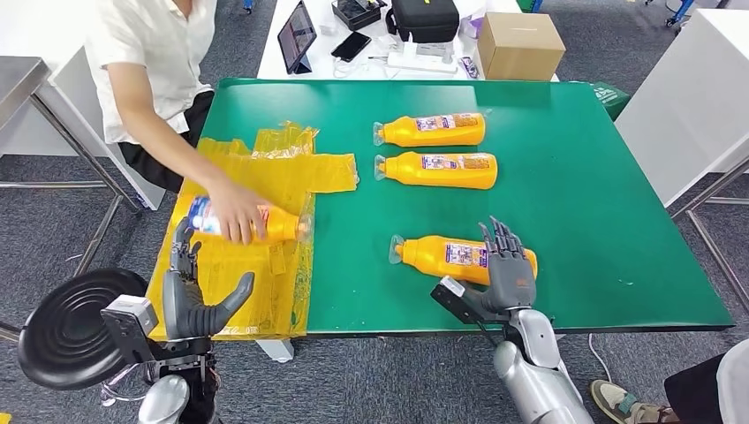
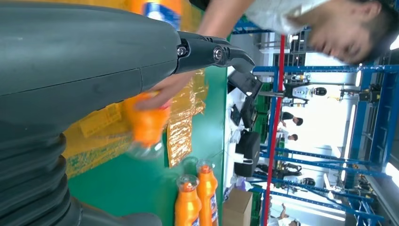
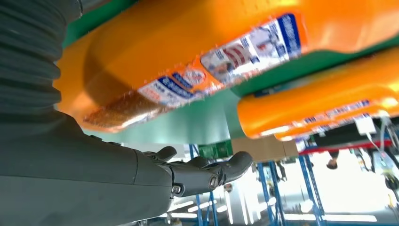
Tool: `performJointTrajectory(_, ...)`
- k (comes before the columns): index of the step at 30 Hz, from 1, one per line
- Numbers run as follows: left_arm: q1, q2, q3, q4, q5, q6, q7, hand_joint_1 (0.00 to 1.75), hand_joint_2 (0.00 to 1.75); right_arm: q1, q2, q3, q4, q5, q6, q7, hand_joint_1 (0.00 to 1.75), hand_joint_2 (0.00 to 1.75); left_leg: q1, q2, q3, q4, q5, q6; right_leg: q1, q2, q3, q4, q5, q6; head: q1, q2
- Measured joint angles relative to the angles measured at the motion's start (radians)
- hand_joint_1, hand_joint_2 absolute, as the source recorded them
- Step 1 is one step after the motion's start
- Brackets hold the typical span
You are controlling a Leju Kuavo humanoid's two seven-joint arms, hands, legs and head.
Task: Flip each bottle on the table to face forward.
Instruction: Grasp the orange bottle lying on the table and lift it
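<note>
Progress: judging by the labels, three orange bottles already lie label-up on the green surface (image 1: pixel 618 221); the fourth is in a person's hand (image 1: pixel 234 212) and not yet in reach of a flip, so most of the work looks done.
Nearest bottle: the nearest bottle (image 1: pixel 459 256) lies on its side just ahead of the right hand (image 1: pixel 510 265), whose fingertips overlap its base end; contact cannot be told.
Middle bottle: the middle bottle (image 1: pixel 437 168) lies beyond that hand, parallel, cap toward the left-hand side.
Far bottle: the far bottle (image 1: pixel 431 130) lies just past the middle one, close beside it but apart.
Fourth bottle: the fourth bottle (image 1: pixel 256 223) is being moved over the yellow plastic sheet (image 1: pixel 265 168), just ahead of the left hand (image 1: pixel 190 283), under the person's palm, a blue-and-white label showing.
Right hand: fingers stretched forward and a little apart, holding nothing.
Left hand: fingers raised and spread, thumb out to the side, holding nothing.
Still to do: the fourth bottle, once the person lets go; whether it needs turning cannot be told.
Bottle material: glossy, smooth orange plastic, flattened oval body tapering to a clear cap; the right wrist view shows a printed label on the near one.
Sheet: thin, crinkled, shiny film, likely slippery.
Surface texture: matte green, flat.
</note>
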Motion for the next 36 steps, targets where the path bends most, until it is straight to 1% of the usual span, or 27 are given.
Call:
performJointTrajectory(7, -0.006, 0.000, -0.020, 0.011, -0.005, 0.009, 0.002, 0.00, 1.75, -0.037, 0.000, 0.001, 0.090, -0.011, 0.035, 0.000, 0.00, 1.75, 0.000, 0.000, 0.000, 0.000, 0.000, 0.000, 0.000, 0.000, 0.000, 0.000, 0.000, 0.001, 0.000, 0.000)
performJointTrajectory(11, -0.006, 0.000, -0.036, 0.011, -0.015, 0.013, 0.005, 0.00, 1.75, -0.046, -0.004, 0.010, 0.110, -0.012, 0.061, 0.010, 0.00, 1.75, 0.000, 0.000, 0.000, 0.000, 0.000, 0.000, 0.000, 0.000, 0.000, 0.000, 0.000, 0.000, 0.000, 0.000)
performJointTrajectory(16, -0.005, 0.002, -0.052, 0.010, -0.023, 0.014, 0.007, 0.00, 1.75, -0.052, -0.012, 0.022, 0.122, -0.004, 0.072, 0.031, 0.00, 1.75, 0.000, 0.000, 0.001, 0.000, 0.000, 0.000, 0.000, 0.000, 0.001, 0.000, 0.000, 0.000, 0.000, 0.000)
performJointTrajectory(18, -0.005, 0.002, -0.054, 0.010, -0.025, 0.014, 0.008, 0.00, 1.75, -0.055, -0.016, 0.027, 0.125, 0.016, 0.075, 0.056, 0.00, 1.75, 0.000, 0.000, 0.002, 0.000, 0.000, 0.000, 0.000, 0.000, 0.001, 0.000, 0.000, 0.000, 0.000, 0.000)
performJointTrajectory(20, -0.005, 0.003, -0.056, 0.010, -0.029, 0.015, 0.012, 0.00, 1.75, -0.059, -0.021, 0.034, 0.129, 0.048, 0.078, 0.101, 0.00, 1.75, 0.000, 0.000, 0.003, 0.000, 0.000, 0.000, 0.000, 0.000, 0.002, 0.000, 0.000, 0.000, 0.000, 0.000)
performJointTrajectory(25, 0.004, 0.003, -0.059, 0.003, -0.049, 0.012, 0.034, 0.00, 1.75, -0.077, -0.038, 0.058, 0.136, 0.162, 0.100, 0.245, 0.00, 1.75, 0.000, 0.000, 0.007, 0.000, 0.000, 0.000, 0.000, 0.000, 0.006, -0.001, 0.000, 0.000, 0.000, 0.000)
performJointTrajectory(28, 0.010, 0.003, -0.062, -0.008, -0.055, 0.002, 0.048, 0.00, 1.75, -0.084, -0.047, 0.077, 0.135, 0.226, 0.138, 0.317, 0.00, 1.75, 0.000, 0.000, 0.010, 0.000, -0.001, 0.000, 0.000, 0.000, 0.007, -0.001, 0.000, 0.000, 0.000, 0.000)
performJointTrajectory(31, 0.018, 0.003, -0.067, -0.020, -0.060, -0.011, 0.062, 0.00, 1.75, -0.087, -0.053, 0.092, 0.129, 0.259, 0.181, 0.350, 0.00, 1.75, 0.000, 0.000, 0.016, 0.000, -0.004, 0.000, 0.000, 0.000, 0.006, -0.001, -0.004, -0.001, 0.000, 0.000)
performJointTrajectory(34, 0.027, 0.003, -0.074, -0.028, -0.060, -0.028, 0.081, 0.00, 1.75, -0.087, -0.057, 0.100, 0.116, 0.276, 0.212, 0.363, 0.00, 1.75, 0.000, 0.000, 0.019, 0.000, -0.006, 0.000, 0.000, 0.000, 0.008, -0.002, -0.007, 0.000, 0.000, 0.000)
performJointTrajectory(36, 0.032, 0.003, -0.076, -0.029, -0.056, -0.038, 0.090, 0.00, 1.75, -0.087, -0.058, 0.103, 0.111, 0.281, 0.218, 0.367, 0.00, 1.75, 0.000, 0.000, 0.019, 0.000, -0.005, 0.001, 0.000, 0.000, 0.008, -0.002, -0.006, 0.000, 0.000, 0.000)
